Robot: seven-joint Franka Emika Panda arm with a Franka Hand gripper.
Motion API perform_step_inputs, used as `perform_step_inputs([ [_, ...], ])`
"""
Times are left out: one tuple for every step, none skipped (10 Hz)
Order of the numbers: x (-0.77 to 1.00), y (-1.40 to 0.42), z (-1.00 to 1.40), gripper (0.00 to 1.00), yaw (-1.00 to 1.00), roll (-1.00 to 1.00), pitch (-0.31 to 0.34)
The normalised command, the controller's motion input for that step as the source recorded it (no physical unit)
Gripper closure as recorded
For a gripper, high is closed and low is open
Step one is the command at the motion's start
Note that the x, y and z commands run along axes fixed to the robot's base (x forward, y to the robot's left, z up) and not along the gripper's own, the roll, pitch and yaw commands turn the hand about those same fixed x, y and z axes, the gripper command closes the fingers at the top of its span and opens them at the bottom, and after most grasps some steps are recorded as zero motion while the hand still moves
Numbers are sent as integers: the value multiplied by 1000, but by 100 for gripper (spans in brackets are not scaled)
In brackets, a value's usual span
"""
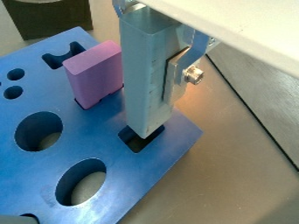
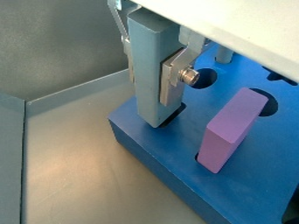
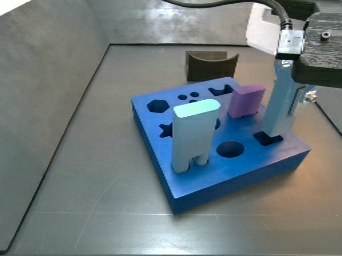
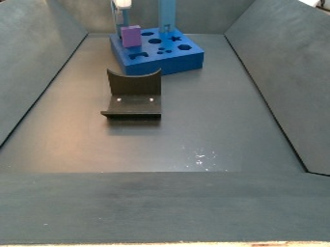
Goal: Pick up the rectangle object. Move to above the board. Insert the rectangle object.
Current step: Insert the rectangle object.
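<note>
- A robot test cell in a lab, most likely; the views show little beyond the enclosure.
- Bare grey metal walls [image 4: 45,58] slope up around a plain grey floor [image 4: 194,135].
- The blue board [image 3: 221,135] of shaped cut-outs sits on that floor, a peg-fitting rig.
- The end effector [image 3: 283,95] hangs over the board, clamped on the rectangle object [image 3: 281,100].
- A dark fixture [image 4: 133,95] stands near the board.
</note>
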Motion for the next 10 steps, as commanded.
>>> perform_step_inputs([
  [26, -249, 111, 100, 0, 809, 146],
  [0, 0, 0, 100, 0, 20, 0],
  [0, 0, 0, 100, 0, 26, 0],
  [0, -29, 0, 100, 0, 723, 0],
  [0, -17, 29, 100, 0, 163, 23],
  [0, 0, -51, 100, 0, 26, 0],
  [0, -97, -377, 100, 0, 411, -91],
  [0, -131, -571, 100, 0, 600, -177],
  [0, -97, -257, 100, 0, 431, -14],
  [0, 0, 0, 100, 0, 9, 0],
])
